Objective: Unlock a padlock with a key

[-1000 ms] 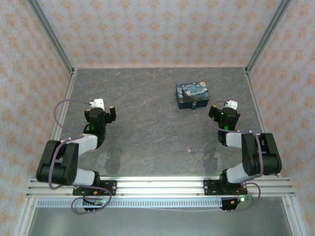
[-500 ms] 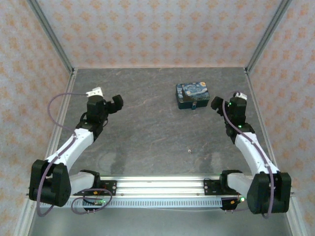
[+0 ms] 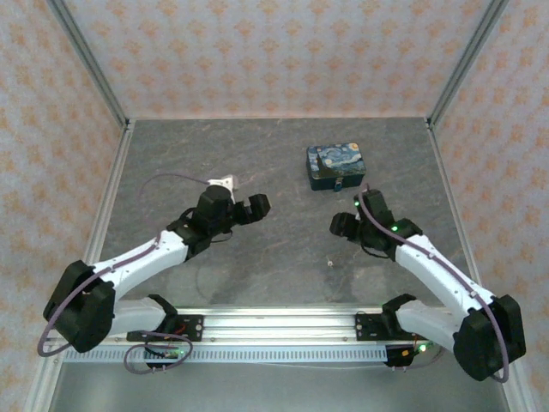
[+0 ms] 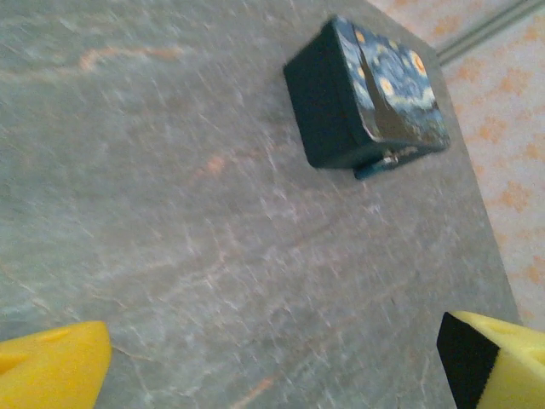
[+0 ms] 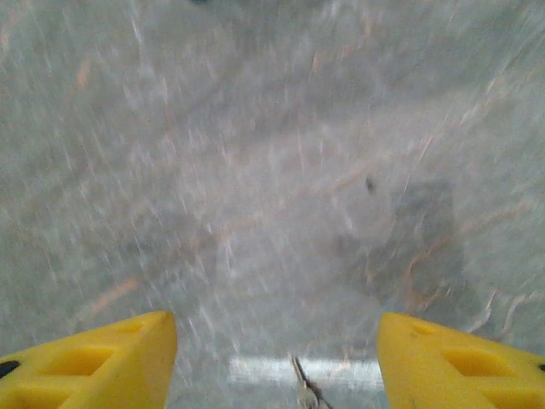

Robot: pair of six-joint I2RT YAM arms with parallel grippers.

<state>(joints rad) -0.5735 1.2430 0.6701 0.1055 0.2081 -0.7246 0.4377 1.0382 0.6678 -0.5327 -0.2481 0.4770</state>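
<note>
Between my left claw (image 3: 256,208) and right claw (image 3: 340,225) I have bare tabletop (image 3: 257,154) to move through. The key (image 3: 329,263) lies flat on open surface. My one obstacle is the painted tin (image 3: 336,166) far right, with the padlock (image 3: 340,184) against its near side.

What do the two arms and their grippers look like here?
The left arm and right arm have black joints and white links, each with a thin lilac cable looped alongside. The left gripper and right gripper are black with yellow wedge-shaped fingers. A white block tops the left wrist; a green light glows on the right.
</note>
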